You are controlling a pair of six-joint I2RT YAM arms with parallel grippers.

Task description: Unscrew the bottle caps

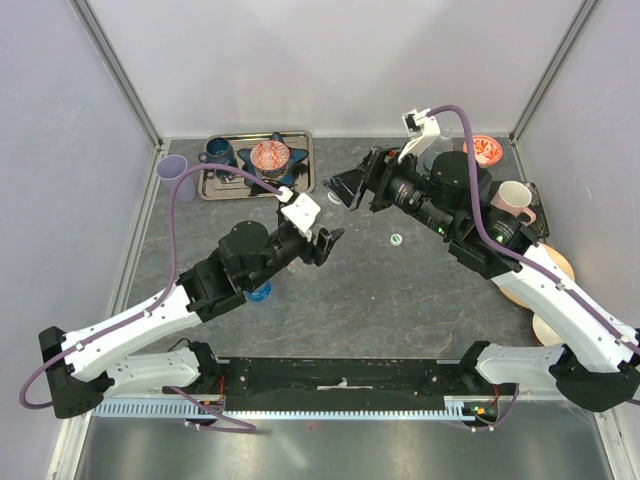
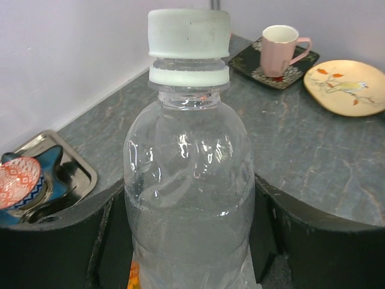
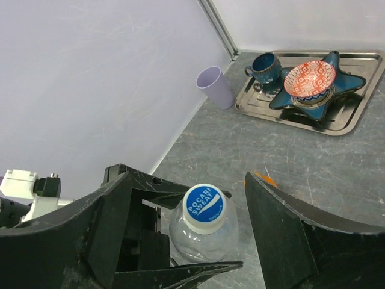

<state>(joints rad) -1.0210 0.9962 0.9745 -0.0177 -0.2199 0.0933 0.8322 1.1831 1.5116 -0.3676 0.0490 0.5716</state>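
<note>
The white cap with its blue top [image 3: 204, 208], printed "POCARI SWEAT", sits on a clear bottle [image 2: 189, 198] clamped in the left hand [image 2: 189, 241]. The right hand [image 3: 201, 238] hovers fingers apart, the cap in line between them. The cap is probably light and stiff, so take it by its side wall. The thin bottle may flex.

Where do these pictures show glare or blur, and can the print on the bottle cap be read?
Top view: even light, soft shadows, a sheen on the metal tray. Left wrist view: bright highlights on the clear bottle, background sharp. Right wrist view: the print on the cap reads clearly; the fingers of the right end effector near the lens look slightly soft.
</note>
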